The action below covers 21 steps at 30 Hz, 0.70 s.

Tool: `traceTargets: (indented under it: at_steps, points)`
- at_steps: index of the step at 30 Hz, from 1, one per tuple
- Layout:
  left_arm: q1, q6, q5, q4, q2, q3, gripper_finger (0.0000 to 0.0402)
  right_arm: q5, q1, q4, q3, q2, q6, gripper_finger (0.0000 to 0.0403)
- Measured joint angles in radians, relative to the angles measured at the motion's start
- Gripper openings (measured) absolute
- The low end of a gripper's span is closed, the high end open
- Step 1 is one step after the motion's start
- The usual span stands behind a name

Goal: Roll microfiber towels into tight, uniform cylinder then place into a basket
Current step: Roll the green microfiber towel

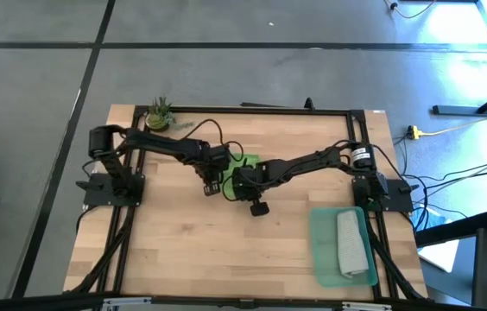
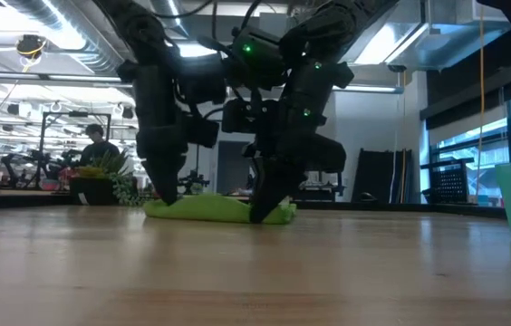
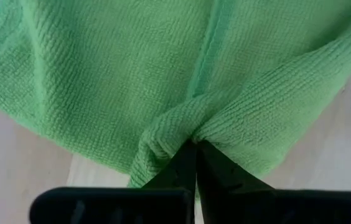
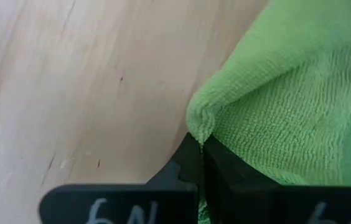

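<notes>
Task status: roughly half complete, as judged from the present layout. The grey towel (image 1: 352, 244) is already rolled into a cylinder and lies lengthwise inside the basket (image 1: 321, 250), which sits on the counter (image 1: 183, 250) near the base of the right arm. The basket holds only this one roll; room remains beside it for a second. The green towel (image 1: 245, 162) is not yet rolled. It lies on the counter well apart from the basket, toward the potted plant (image 1: 159, 114), bunched low and flat under both arms. The left gripper (image 3: 194, 149) has its fingers closed on a pinched fold at the edge of the green towel, on the side away from the basket. The right gripper (image 4: 200, 146) has its fingers closed on a corner of the same towel, on the side nearer the basket. The low view shows both grippers down at counter level, one at each end of the towel. Remaining work: form the green towel into a tight cylinder matching the grey roll, then transfer it to the basket alongside that roll.
</notes>
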<state>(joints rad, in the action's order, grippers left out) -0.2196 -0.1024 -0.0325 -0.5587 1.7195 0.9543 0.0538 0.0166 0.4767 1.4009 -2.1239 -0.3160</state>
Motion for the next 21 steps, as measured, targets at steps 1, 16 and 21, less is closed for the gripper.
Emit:
traceTargets:
  at_steps: [1, 16, 21]
  points:
    - [-0.003, 0.000, 0.000, 0.000, 0.006, 0.002, 0.0000, 0.002, 0.000, 0.001, 0.000, 0.000, -0.004, 0.0003]
    - [-0.014, 0.031, -0.003, 0.004, 0.026, 0.001, 0.0000, 0.227, -0.087, 0.213, 0.154, 0.008, 0.024, 0.0002]
    - [-0.040, 0.046, 0.013, 0.009, 0.028, 0.000, 0.0000, 0.283, -0.124, 0.290, 0.193, 0.010, 0.021, 0.0002]
